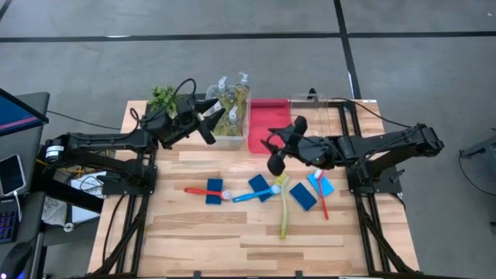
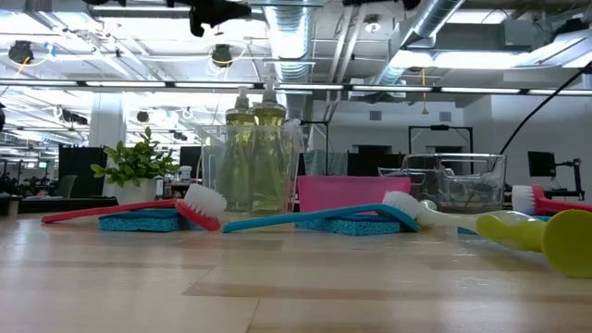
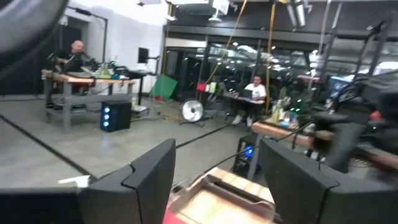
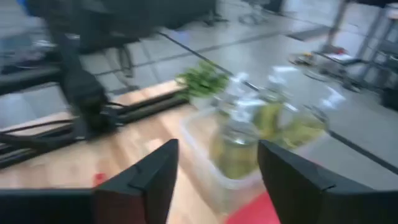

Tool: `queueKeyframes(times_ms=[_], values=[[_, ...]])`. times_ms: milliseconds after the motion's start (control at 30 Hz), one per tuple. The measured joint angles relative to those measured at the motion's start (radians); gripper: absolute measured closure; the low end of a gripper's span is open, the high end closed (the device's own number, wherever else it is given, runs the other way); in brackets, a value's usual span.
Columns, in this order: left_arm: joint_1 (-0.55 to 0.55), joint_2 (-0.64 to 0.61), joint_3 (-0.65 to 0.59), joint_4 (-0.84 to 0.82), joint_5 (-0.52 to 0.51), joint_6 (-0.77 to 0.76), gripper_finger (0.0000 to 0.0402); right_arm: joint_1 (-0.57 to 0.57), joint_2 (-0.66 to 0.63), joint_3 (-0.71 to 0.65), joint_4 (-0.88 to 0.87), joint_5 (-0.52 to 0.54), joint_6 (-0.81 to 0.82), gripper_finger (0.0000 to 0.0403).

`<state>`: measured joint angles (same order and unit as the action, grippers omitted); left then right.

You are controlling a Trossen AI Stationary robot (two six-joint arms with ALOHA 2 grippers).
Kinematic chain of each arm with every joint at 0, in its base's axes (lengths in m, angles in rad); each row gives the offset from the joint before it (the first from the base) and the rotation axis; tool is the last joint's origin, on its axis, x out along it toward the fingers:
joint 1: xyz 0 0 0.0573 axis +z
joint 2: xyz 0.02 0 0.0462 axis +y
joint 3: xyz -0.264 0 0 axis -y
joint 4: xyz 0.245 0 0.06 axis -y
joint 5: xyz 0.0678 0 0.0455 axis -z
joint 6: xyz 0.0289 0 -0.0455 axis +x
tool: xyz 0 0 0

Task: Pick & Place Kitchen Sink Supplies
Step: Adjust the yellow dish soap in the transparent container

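Four soap bottles (image 1: 230,105) stand in my far tub (image 1: 229,140), while sponges (image 1: 304,196) and brushes (image 1: 283,208) await on the near table, both left gripper (image 1: 211,118) and right gripper (image 1: 273,151) spread apart, empty.

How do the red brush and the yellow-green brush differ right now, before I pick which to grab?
The red brush lies crosswise near the left arm's side, its white head resting on a blue sponge; the yellow-green brush runs lengthwise toward the front edge, beside a different sponge. The red one's head lies close to the blue brush's handle end; the yellow-green one's head meets the blue brush. Both lie flat on the table, held by neither gripper.
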<state>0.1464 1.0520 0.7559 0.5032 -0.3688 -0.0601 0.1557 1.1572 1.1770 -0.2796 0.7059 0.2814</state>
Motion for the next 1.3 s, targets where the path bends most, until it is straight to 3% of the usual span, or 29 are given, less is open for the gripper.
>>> queueKeyframes(times_ms=[133,233,300,567,833,1300], values=[[-0.03,-0.025,0.0,-0.004,0.0,0.0,0.0178,-0.082,0.0,0.0,-0.077,-0.024,0.034,0.0286],[-0.05,-0.043,0.0,-0.01,0.0,0.0,0.0183,-0.162,0.006,0.0,-0.101,-0.112,0.024,0.0369],[-0.061,-0.05,0.0,-0.007,0.0,0.002,0.0187,-0.217,0.012,0.0,-0.102,-0.175,0.002,0.0391],[-0.111,-0.078,0.0,-0.039,-0.001,0.002,0.0203,-0.438,0.077,-0.002,-0.099,-0.211,-0.076,0.04],[-0.179,-0.084,0.0,-0.088,-0.005,-0.046,0.0227,-0.617,0.235,-0.004,0.023,-0.211,-0.084,0.0393],[-0.271,-0.084,0.0,-0.099,-0.005,-0.14,0.0308,-0.792,0.465,-0.004,0.575,-0.209,-0.354,0.04]])
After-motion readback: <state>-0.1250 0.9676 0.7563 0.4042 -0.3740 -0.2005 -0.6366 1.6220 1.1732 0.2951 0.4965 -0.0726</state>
